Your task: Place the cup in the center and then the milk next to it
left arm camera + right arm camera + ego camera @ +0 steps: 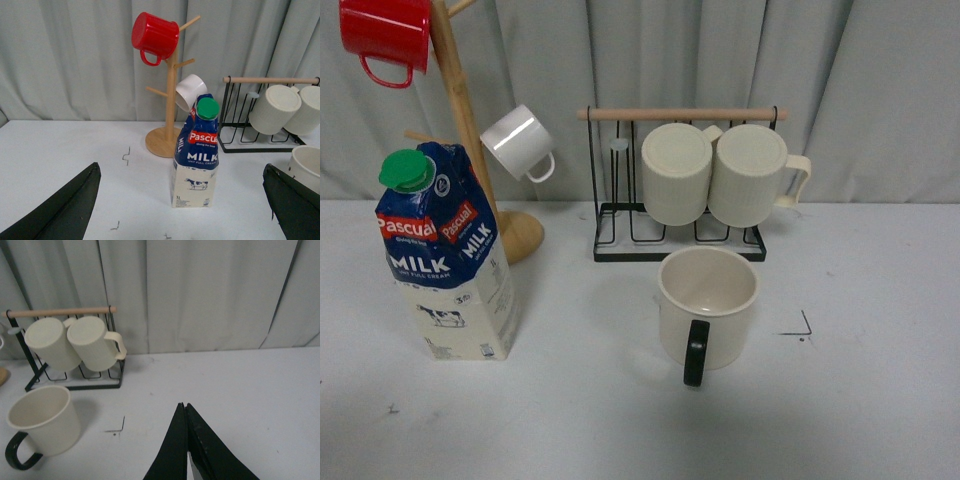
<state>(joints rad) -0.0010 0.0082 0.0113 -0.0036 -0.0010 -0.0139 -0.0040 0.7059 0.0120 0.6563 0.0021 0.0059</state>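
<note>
grey curtain [880, 80] backs the pale desk [860, 420]. at its left the milk [445, 260] stands upright, well apart from the cup [708, 300], which sits mid-desk beside a corner mark [800, 328], seemingly placed already. left claw [180, 167] is spread wide, facing the milk, likely to grab it; right claw [184, 407] is pressed together, empty.

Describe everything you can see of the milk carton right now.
The milk carton is a tall gable-top pack that looks like coated cardboard. Its upper part is blue with a red "Pascual" banner and white "MILK" lettering, and its lower part is cream with a small cow. A round green cap sits on the slanted top. It stands upright on the pale table, just in front of the wooden mug tree and well apart from the cup, on that cup's left. Nothing grips it.
</note>
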